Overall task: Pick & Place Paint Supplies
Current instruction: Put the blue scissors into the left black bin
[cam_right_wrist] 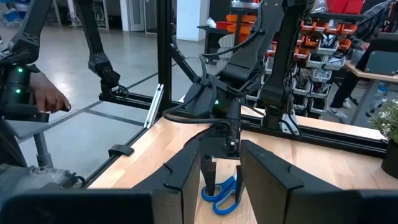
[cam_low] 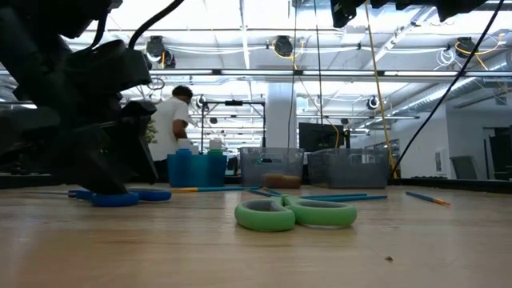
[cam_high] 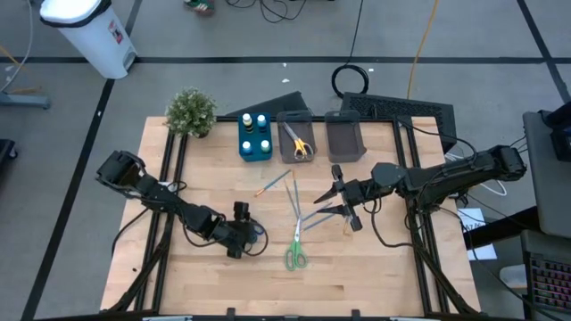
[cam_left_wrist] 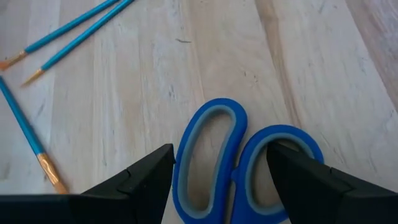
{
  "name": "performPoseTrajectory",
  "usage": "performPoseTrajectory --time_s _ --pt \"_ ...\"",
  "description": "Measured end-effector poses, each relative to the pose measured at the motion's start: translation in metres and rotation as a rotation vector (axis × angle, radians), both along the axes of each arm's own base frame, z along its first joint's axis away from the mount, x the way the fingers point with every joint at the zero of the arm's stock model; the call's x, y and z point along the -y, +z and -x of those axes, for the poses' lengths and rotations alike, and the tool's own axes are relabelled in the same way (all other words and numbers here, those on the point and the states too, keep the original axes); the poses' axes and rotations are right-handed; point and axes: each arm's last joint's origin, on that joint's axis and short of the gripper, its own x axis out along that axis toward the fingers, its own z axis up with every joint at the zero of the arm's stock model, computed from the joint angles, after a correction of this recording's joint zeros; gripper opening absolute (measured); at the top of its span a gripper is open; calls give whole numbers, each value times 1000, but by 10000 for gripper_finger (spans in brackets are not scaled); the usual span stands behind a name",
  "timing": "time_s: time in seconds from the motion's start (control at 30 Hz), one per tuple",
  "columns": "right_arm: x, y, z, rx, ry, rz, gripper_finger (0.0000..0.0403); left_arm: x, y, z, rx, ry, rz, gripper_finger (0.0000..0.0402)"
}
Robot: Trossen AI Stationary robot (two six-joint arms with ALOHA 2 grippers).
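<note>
the left jaws [cam_left_wrist: 221, 180] stand parted, one finger on each side of the blue scissors [cam_left_wrist: 242, 158], whose handle loops lie flat on the desk [cam_high: 214, 285] between them; nothing is clamped, so the step in hand looks like lining up a grasp on those handles, and the next move would call for settling lower and closing squarely without skating the loops across the wood. in the high view this left gripper [cam_high: 239, 230] sits low at the near-left part of the desk. the right gripper [cam_high: 343, 203] hangs above the middle right, jaws partly closed, and i cannot tell whether they pinch anything. the green scissors [cam_high: 295, 252] lie near the front centre, with thin blue brushes [cam_high: 278, 181] scattered beyond them. at the back edge stand a blue bin [cam_high: 255, 138] holding small bottles, a grey bin [cam_high: 295, 138] with yellow scissors inside, another grey bin [cam_high: 344, 138], and a potted plant [cam_high: 191, 111]. the desk is pale wood planking. beyond it, a workshop with ceiling lights, and a person in white [cam_low: 172, 120] far off.
</note>
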Motion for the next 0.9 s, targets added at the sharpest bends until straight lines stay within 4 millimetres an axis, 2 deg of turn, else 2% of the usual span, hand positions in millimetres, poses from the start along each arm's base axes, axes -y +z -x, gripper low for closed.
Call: performPoseTrajectory --time_s 0.13,0.2,0.47,0.6,0.73,0.9 --pt "0 0 0 0 0 0 105 1 1 -1 13 -35 -15 265" --pt "0 0 0 1 0 0 105 2 1 -2 2 -67 -2 251" --pt "0 0 0 0 0 0 105 3 0 -1 -13 -74 35 141" --pt "0 0 0 0 0 0 105 2 0 0 -21 -66 37 103" --pt "0 0 0 0 0 0 105 0 0 -2 -15 -12 71 85" --pt "0 0 0 0 0 0 105 -6 -1 -4 -24 81 176 89"
